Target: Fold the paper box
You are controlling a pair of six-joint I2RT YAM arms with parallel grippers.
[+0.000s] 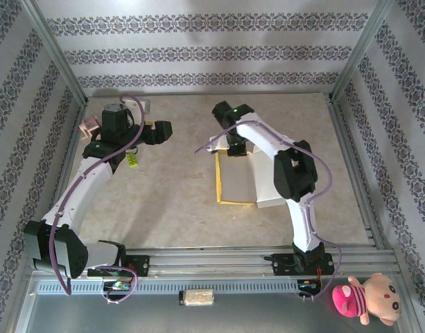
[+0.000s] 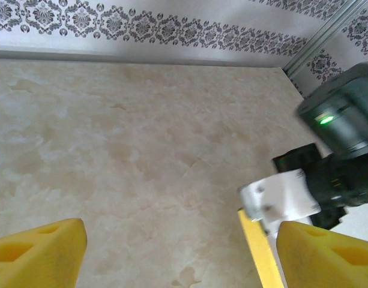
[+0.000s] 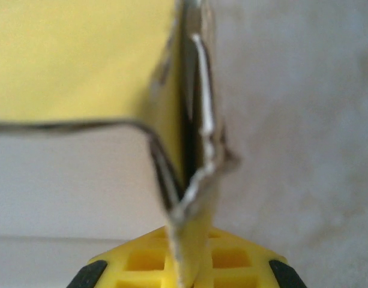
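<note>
Pinching thin creased edge of paper box (image 3: 81,60), right fingers (image 3: 141,261) clamped; cardboard yellow and white, on mottled beige worktop (image 1: 177,201); left fingers (image 2: 39,249) apart, empty.

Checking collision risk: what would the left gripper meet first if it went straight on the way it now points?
Likely bare table, which the open left gripper tilts down toward, the back wall beyond. The right arm and the box edge sit right of that line, though depth is unclear.

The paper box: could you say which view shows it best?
Top external: the paper box lies mostly visible on the table, partly under the right arm. Right wrist gives a blurred flap pinched between its jaws; left wrist, a yellow edge.
</note>
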